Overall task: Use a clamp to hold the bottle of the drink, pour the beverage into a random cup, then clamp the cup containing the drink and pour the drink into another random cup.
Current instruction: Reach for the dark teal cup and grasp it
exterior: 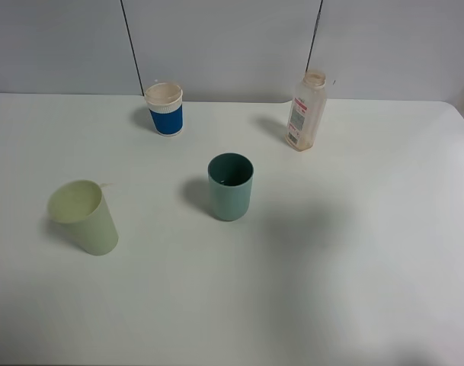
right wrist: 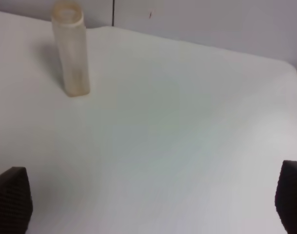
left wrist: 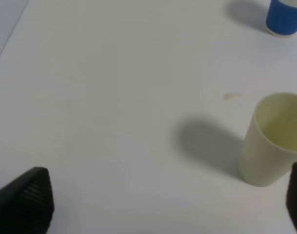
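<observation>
1. Table [exterior: 353, 290]: white matte top. Its far edge meets the wall, and its far right corner is rounded.
2. Pale yellow-green cup [exterior: 83, 216]: upright on its base, mouth up, wider at the rim. It stands in the left part of the table, near the left edge.
3. Small tan mark [left wrist: 232, 96]: on the table top near that cup, not touching it.
4. Wall [exterior: 216, 38]: plain grey, behind the far edge.
5. Left dark line [exterior: 132, 46] and right dark line [exterior: 315, 34]: thin, running down the wall to the far edge. Whether they are cords or seams cannot be told.

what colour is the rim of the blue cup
White, on the blue cup; clearest in the exterior high view.
</observation>
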You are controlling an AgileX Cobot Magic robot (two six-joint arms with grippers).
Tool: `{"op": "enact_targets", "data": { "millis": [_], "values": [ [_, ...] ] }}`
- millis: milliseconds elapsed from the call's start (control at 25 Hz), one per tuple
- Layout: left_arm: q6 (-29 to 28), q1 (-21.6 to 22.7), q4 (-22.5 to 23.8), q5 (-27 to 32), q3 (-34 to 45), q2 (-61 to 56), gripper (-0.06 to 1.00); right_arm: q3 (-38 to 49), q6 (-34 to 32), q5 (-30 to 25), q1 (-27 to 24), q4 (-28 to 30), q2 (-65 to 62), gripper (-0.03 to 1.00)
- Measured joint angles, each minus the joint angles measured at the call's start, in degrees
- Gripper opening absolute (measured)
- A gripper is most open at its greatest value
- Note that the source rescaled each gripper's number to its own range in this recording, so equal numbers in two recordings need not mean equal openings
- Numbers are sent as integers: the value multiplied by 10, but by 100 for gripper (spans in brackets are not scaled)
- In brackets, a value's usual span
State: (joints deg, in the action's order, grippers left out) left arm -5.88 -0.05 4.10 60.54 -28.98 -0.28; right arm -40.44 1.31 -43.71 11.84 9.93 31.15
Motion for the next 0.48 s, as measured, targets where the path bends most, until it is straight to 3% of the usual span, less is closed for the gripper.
{"op": "enact_targets", "data": {
  "millis": [480],
  "values": [
    [0,0,0,0,0,0,88,30,0,-72,0,-20,-83,100]
  ]
}}
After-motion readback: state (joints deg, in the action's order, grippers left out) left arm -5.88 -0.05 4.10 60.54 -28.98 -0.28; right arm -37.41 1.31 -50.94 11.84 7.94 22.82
